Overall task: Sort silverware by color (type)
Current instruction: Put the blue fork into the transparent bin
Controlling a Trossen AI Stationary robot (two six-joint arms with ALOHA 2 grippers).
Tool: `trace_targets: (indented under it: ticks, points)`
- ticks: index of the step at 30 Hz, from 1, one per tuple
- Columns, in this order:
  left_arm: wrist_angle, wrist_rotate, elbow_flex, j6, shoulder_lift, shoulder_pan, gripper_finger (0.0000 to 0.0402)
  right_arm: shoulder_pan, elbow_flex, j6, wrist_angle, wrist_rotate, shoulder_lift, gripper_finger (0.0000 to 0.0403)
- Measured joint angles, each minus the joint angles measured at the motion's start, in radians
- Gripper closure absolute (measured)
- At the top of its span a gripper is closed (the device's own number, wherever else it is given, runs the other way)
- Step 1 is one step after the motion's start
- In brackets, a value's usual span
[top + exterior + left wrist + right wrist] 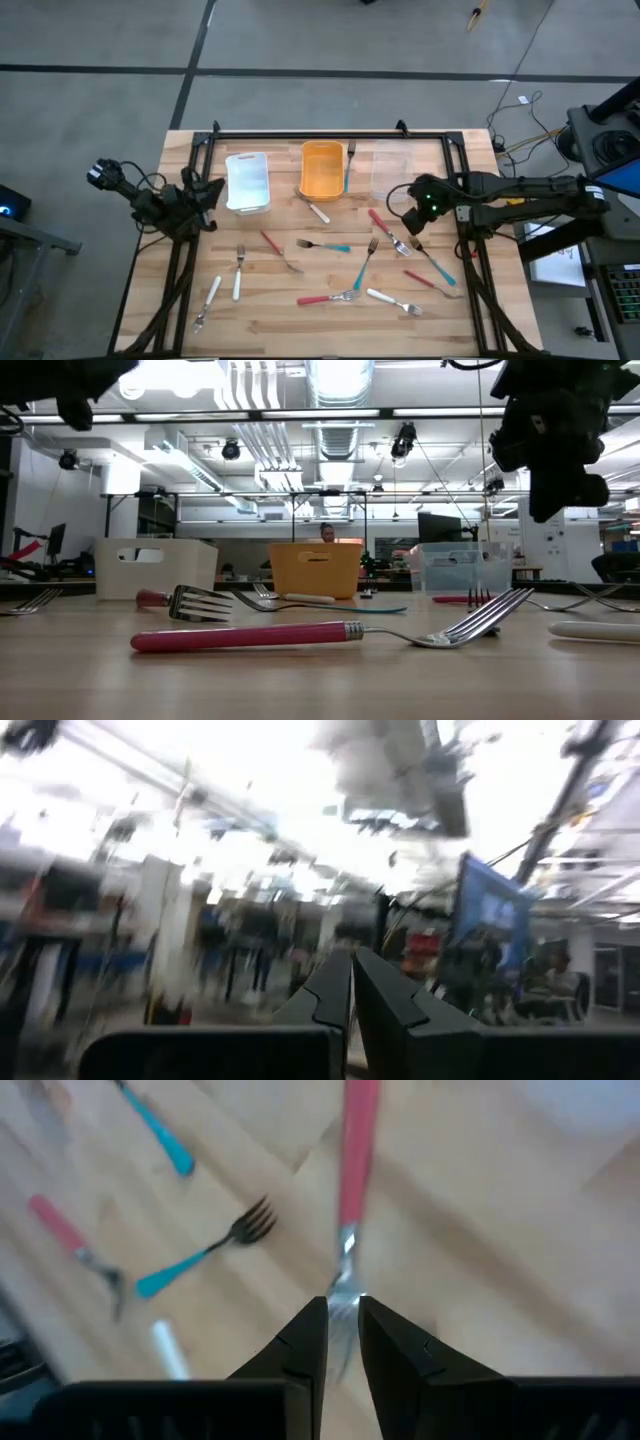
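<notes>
Right wrist view shows the right gripper point(340, 1325) hovering over the metal head of a red-handled fork point(352, 1155), its fingers nearly together above the tines, the handle pointing away over the bare wood. Gripping the narrow metal end would probably let the handle trail clear while the fork is carried.

From above, this gripper point(417, 222) hangs over the table point(270, 310) just beside the clear bin point(392, 172), on its near side, which would make for a short carry there, though I cannot tell which bin is meant for red. The rest of the silverware point(345, 272) lies scattered nearer than the clear bin: teal, red and white handles mixed, not yet sorted.

Farther along the row from the clear bin stands the orange bin point(322, 168), with a teal-handled piece leaning at its side, then the white bin point(247, 181).

Beyond the white bin, at the table's edge, the left gripper point(198, 196) waits with its fingers pressed together, holding nothing.
</notes>
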Motion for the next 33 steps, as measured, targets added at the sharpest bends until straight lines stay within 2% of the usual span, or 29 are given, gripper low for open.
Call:
trace_targets:
  ticks: [4, 9, 12, 17, 28, 33]
  points:
    - [0.013, 0.034, 0.039, 0.071, 0.001, 0.0, 0.0402, 0.003, 0.0, 0.083, 0.0, -0.152, 0.022, 0.0351]
    - [-0.022, 0.082, 0.101, 0.175, 0.002, 0.0, 0.0402, 0.042, 0.0, 0.129, -0.036, -0.228, 0.036, 0.0351]
    - [-0.025, 0.124, 0.137, 0.229, 0.013, 0.0, 0.0402, 0.08, 0.0, 0.163, -0.118, -0.234, 0.035, 0.0351]
    - [-0.029, 0.13, 0.186, 0.289, 0.053, 0.0, 0.0402, 0.148, -0.001, 0.223, -0.245, -0.197, 0.035, 0.0351]
    - [-0.029, 0.13, 0.233, 0.42, 0.147, 0.0, 0.0402, 0.181, -0.002, 0.221, -0.239, -0.139, 0.035, 0.0351]
    - [-0.029, 0.129, 0.236, 0.439, 0.166, 0.0, 0.0402, 0.181, -0.002, 0.158, -0.238, -0.137, 0.035, 0.0351]
